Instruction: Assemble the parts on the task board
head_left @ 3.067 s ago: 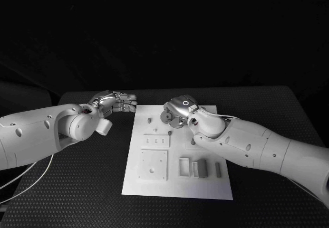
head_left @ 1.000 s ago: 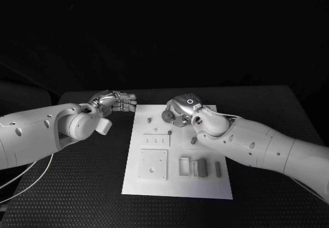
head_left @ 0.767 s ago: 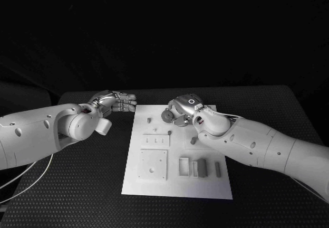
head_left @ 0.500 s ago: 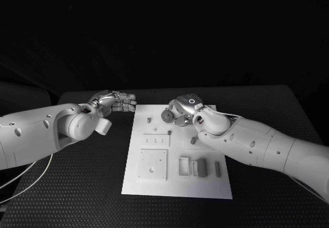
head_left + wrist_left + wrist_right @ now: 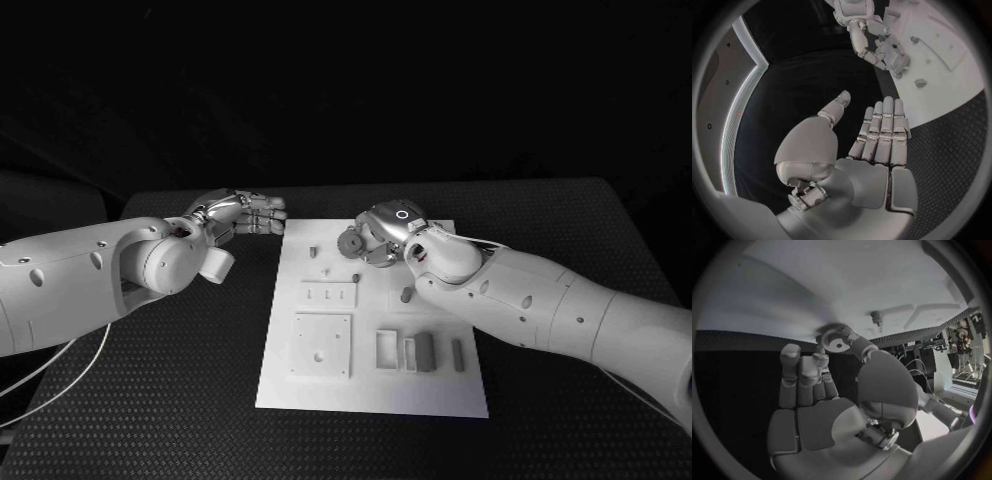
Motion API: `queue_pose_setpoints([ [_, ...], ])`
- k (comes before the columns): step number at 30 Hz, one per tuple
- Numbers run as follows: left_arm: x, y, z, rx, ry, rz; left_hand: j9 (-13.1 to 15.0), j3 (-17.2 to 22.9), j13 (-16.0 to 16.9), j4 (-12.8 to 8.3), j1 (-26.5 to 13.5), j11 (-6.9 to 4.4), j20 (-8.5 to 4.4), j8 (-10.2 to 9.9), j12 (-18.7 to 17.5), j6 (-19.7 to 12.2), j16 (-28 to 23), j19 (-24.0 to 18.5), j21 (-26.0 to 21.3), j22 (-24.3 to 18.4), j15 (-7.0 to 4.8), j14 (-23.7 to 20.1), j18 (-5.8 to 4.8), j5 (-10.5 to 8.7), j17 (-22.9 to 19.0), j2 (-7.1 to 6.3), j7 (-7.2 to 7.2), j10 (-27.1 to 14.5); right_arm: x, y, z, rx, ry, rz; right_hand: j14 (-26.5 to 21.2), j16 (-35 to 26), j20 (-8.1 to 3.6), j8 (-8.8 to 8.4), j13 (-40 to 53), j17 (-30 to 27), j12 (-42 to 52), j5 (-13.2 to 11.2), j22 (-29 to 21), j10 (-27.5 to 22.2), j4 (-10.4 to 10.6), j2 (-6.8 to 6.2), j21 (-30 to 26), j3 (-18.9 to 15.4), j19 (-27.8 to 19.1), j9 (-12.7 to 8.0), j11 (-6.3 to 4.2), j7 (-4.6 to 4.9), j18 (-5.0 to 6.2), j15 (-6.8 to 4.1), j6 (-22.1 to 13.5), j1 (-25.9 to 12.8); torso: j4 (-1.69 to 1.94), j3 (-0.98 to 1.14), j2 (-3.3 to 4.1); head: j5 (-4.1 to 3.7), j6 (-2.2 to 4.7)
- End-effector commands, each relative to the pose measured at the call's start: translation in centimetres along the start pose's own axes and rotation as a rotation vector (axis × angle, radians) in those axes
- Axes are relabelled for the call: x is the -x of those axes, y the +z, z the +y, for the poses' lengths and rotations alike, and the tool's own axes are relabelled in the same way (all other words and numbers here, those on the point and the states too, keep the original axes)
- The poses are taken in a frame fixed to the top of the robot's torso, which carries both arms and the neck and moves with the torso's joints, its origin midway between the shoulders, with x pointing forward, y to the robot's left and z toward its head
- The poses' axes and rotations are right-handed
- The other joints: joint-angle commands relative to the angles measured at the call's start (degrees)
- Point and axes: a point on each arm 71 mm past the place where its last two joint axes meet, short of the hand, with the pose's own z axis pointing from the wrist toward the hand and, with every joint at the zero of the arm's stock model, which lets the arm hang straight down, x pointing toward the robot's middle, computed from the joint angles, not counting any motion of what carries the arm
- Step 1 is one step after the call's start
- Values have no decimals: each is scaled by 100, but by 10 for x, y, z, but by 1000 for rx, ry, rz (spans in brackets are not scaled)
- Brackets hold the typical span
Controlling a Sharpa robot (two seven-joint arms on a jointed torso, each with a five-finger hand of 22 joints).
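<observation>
While the right hand hangs over the upper end of the board in the centre of the head frame, it pinches a small round gear between thumb and fingertips; in the head view the gear shows plainly as a grey toothed disc at the hand's left edge, with a hole in its centre. The left hand sits in the upper left, just off the board's top left corner, fingers straight and close together, thumb apart, holding nothing. Small pegs stand near the board's top, too small to make out. Lower on the board lie a square plate and upright blocks. The right forearm hides part of the board's right edge.
</observation>
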Motion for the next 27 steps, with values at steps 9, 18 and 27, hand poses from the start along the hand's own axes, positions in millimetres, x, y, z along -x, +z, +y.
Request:
queue_pose_setpoints([
  [9,-2,0,-1,-6,0,8,-7,-5,9,-3,5,10,-14,-21,-31,-54,-29,25,-30,-6,17,38,-62,19,10,6,57,-18,-2,1,3,17,10,22,-26,-3,-24,55,1,10,9,14,107,-25,51,113,-30,-5,12,-6,8,131,394,1,-51,65,-2,-1,-1,14,-20],
  [18,-1,0,-1,-6,0,6,-8,-6,9,-3,-2,10,-15,-24,-32,-60,-32,25,-30,-7,17,39,-62,19,12,6,59,-18,-1,1,4,7,13,13,-27,2,-20,96,3,14,19,9,113,-26,47,156,-22,-35,3,0,-14,109,394,-18,24,80,-5,3,1,13,-26],
  [27,-1,0,-1,-6,0,6,-8,-5,10,-6,-2,10,-17,-25,-34,-63,-34,25,-30,-7,16,40,-61,20,14,6,60,-19,1,1,5,-1,11,-8,-26,2,-16,95,1,14,19,10,112,-25,82,134,-19,-58,3,-7,-18,106,394,-24,24,42,0,2,-2,9,-21],
])
